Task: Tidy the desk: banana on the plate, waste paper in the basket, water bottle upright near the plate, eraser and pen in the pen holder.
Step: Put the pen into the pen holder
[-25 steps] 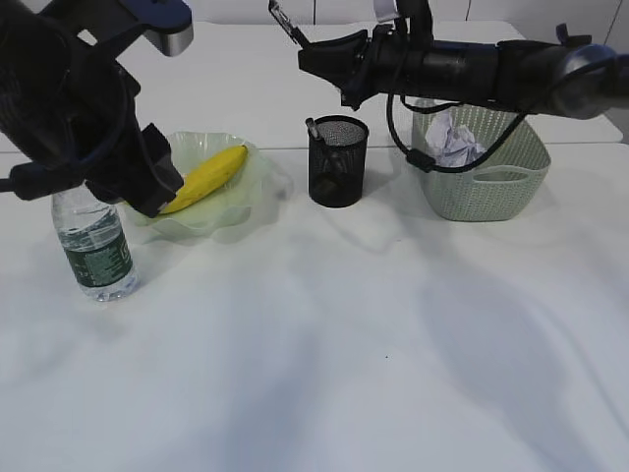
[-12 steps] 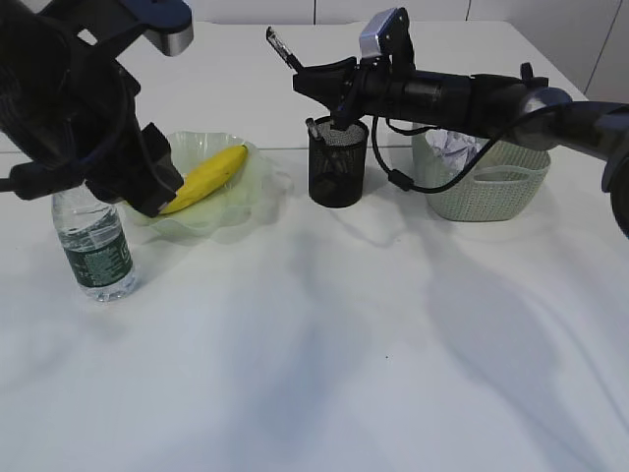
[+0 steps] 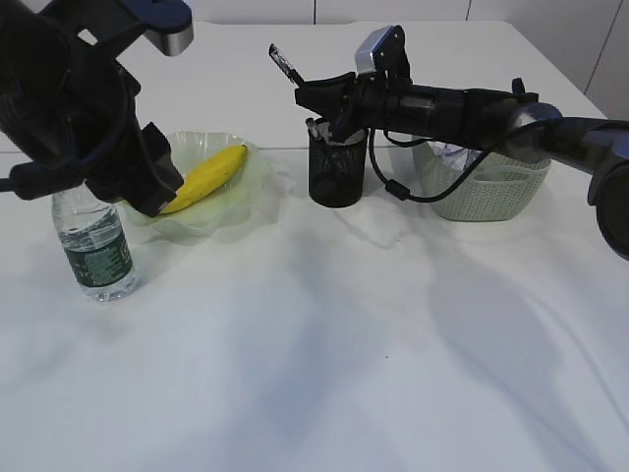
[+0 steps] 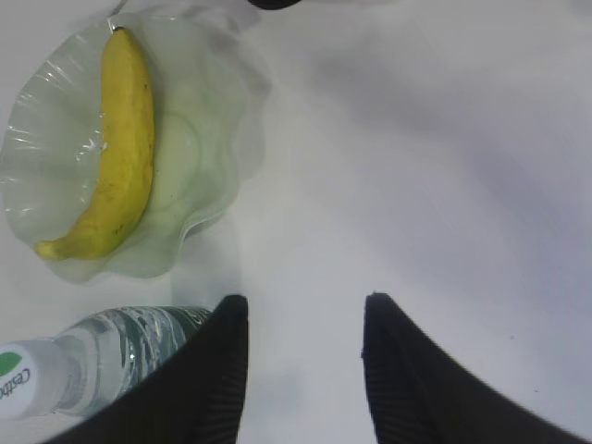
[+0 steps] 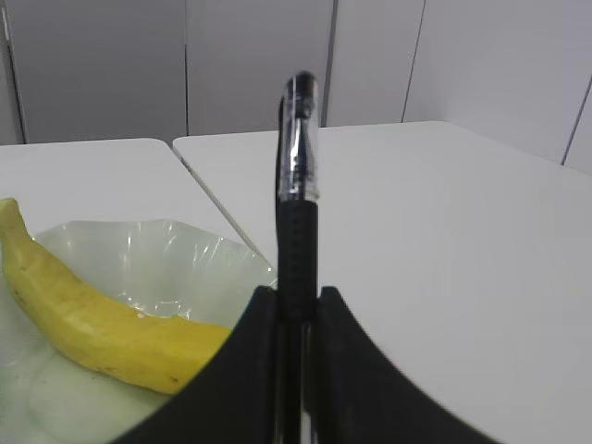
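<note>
water bottle (image 4: pixel 102 356) cap showing partial green lettering "Cestb", cut off at the frame edge, remaining print illegible

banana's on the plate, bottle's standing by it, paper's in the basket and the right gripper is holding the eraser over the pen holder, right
Not quite. The right gripper is shut on a pen, not an eraser; the right wrist view shows it clamped between the jaws. The rest stands: banana on the plate, bottle upright, paper in the basket, gripper over the pen holder.

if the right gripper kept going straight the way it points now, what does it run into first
Probably nothing on the table: the right gripper, shut on the pen, points almost level, with the plate and banana off to the lower left in its wrist view. Depth is unclear; it likely passes above them.
</note>
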